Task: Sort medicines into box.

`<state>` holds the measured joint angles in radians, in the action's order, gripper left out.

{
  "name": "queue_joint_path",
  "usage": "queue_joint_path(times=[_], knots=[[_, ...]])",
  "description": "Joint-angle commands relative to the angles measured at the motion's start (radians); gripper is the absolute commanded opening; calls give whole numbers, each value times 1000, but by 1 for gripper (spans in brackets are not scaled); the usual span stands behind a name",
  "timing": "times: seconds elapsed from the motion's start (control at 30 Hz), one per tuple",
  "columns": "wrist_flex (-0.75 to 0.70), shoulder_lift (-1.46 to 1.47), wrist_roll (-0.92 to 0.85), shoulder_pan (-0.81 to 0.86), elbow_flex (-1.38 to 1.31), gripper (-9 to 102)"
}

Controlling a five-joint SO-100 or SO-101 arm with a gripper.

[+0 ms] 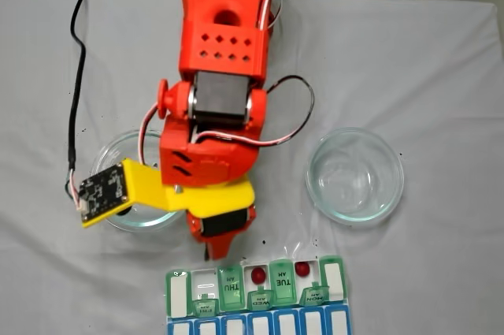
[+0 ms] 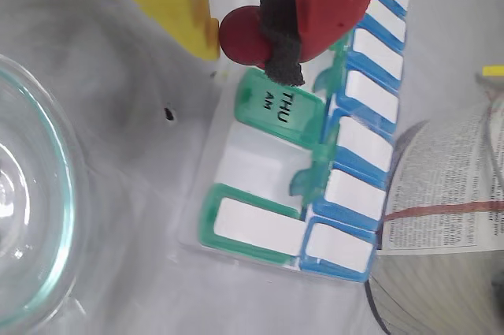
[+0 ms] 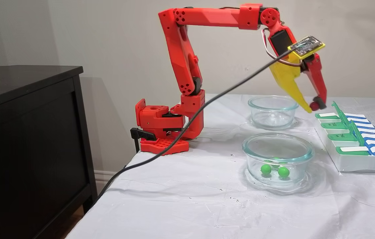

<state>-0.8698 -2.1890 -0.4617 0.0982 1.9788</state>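
In a fixed view from above, the red arm reaches down over the bench (image 1: 441, 59) toward the box (image 1: 256, 297). Two red balls already sit in open compartments, one (image 1: 258, 275) left of the other (image 1: 302, 269). An empty glass dish (image 1: 355, 175) stands to the right, and another dish (image 1: 130, 185) lies partly under the yellow camera mount. The red finger's tip is in plain view here.

In the wrist view, the jaws (image 2: 256, 39) pinch a third red ball (image 2: 242, 35) between the yellow finger and the red finger's dark foam pad, just short of the box (image 2: 315, 154), near the closed lid marked THU AM (image 2: 279, 106).

In a fixed view from the side, the jaws (image 3: 313, 107) hold the red ball (image 3: 314, 106) up just short of the box (image 3: 356, 139). The near dish (image 3: 277, 159) holds green balls (image 3: 266, 169), and the far dish (image 3: 272, 111) looks empty.
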Motion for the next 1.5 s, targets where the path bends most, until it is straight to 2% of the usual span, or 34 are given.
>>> queue_joint_path(times=[0.0, 0.27, 0.67, 0.87, 1.23, 1.47], knots=[[37, 8, -72, 29, -34, 0], [64, 69, -109, 5, -37, 0], [101, 222, -106, 12, -183, 0], [196, 236, -121, 8, -155, 0], [268, 290, -152, 3, -150, 0], [393, 255, -164, 3, -67, 0]])
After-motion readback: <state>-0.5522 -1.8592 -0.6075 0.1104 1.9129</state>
